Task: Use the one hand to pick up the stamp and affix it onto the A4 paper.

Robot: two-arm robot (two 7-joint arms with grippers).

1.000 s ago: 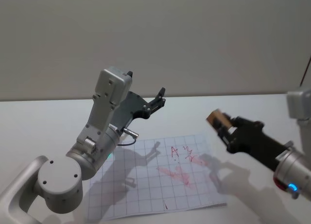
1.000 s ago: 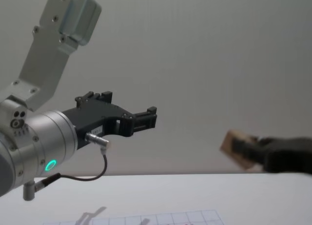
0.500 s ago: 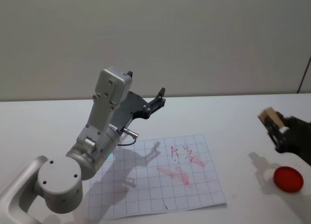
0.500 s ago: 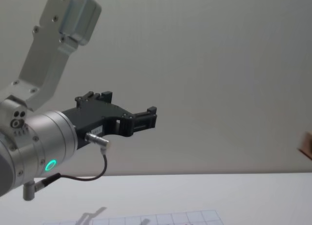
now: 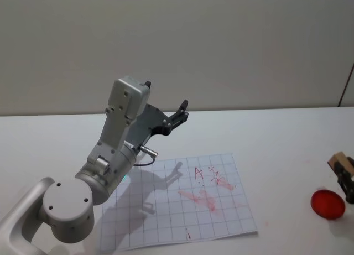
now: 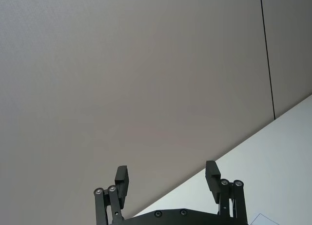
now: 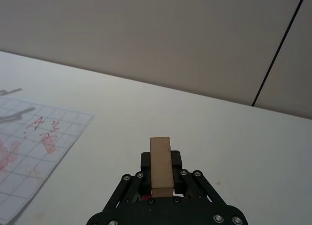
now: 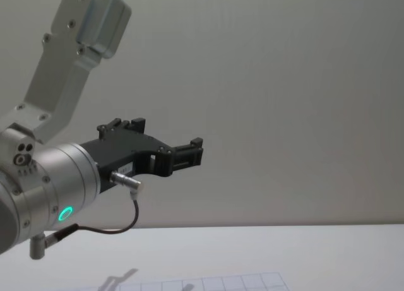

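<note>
The white table (image 5: 276,139) carries the A4 paper (image 5: 166,211), a thin gridded sheet lying flat near the front edge, already marked with red prints in its right half. It looks light and limp and seems held by nothing, so a sideways drag would likely shift it; a press should come straight down.

The left arm is raised above the sheet's left side, its left end effector (image 6: 166,178) empty with fingers spread wide, pointing toward the wall.

At the table's right edge sits a red round pad (image 5: 327,204), probably the ink pad, well apart from the paper. Just above it is the right end effector (image 7: 161,178), closed on the stamp (image 7: 160,159), a small pale wooden block held upright by its lower part with its upper end standing clear of the fingers.

The stamp looks rigid, light and not fragile, its smooth flat sides suiting a firm pinch across the width. Whichever face carries the ink should stay clear of the fingers.
</note>
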